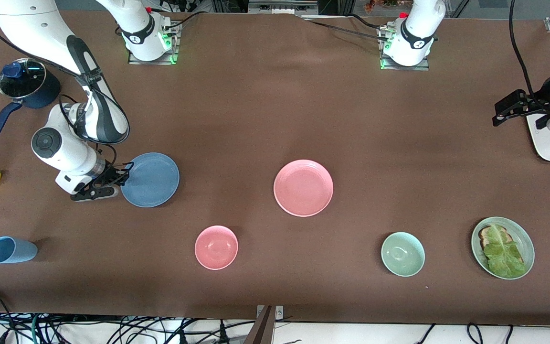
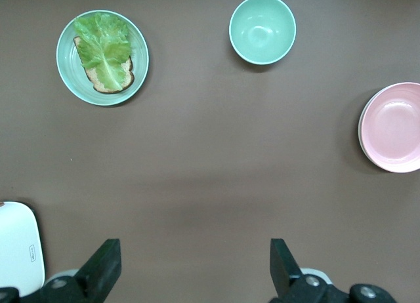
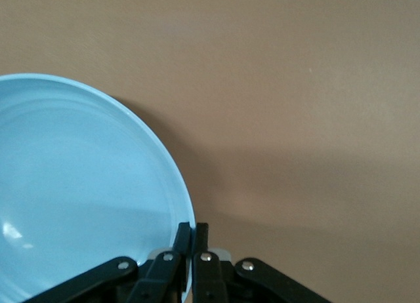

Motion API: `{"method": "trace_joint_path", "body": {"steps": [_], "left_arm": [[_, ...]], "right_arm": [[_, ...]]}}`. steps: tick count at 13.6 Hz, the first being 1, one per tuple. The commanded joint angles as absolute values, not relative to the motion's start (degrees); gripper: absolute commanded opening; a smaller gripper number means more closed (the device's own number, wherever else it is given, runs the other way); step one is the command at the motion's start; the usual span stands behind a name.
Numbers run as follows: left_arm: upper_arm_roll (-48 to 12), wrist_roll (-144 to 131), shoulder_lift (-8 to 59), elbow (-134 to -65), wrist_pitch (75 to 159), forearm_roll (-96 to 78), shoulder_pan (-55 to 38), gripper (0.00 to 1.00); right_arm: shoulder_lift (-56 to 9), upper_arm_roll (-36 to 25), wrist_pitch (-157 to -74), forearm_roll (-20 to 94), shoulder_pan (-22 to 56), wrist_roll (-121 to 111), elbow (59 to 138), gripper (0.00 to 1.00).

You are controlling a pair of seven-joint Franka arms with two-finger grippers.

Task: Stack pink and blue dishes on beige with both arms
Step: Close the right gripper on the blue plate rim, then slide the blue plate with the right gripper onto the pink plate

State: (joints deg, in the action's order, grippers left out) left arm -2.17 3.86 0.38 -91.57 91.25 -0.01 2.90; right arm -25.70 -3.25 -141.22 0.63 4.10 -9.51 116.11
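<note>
Here we see the right gripper clenched on the rim of the dusty blue round plate, at the right arm's end of the brown table; stiff, slick and breakable, we judge, so the rim suits. The left gripper waits spread wide.

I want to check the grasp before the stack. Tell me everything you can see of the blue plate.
The blue plate is shallow, round, dusty blue, matte with faint rings inside the rim, and empty. It lies toward the right arm's end of the table. The right gripper is shut on its rim, fingers pinching the edge. Nothing else touches it.
</note>
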Motion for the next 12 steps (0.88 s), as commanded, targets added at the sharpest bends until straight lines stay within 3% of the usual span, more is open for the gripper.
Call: {"method": "trace_joint_path", "body": {"steps": [1, 8, 12], "left_arm": [[-1.9, 4.9, 1.1, -90.2, 90.4, -0.7, 2.8, 1.00], [-2.1, 4.9, 1.1, -90.4, 90.4, -0.7, 2.7, 1.00], [-2.1, 4.9, 1.3, -90.4, 90.4, -0.7, 2.7, 1.00]], "right_arm": [[-24.3, -1.2, -132.0, 4.4, 3.8, -10.3, 109.3, 0.00], [-24.3, 4.8, -119.4, 4.7, 4.4, -2.1, 97.6, 0.00], [-24.7, 8.2, -118.7, 4.7, 9.3, 8.3, 95.5, 0.00]]}}
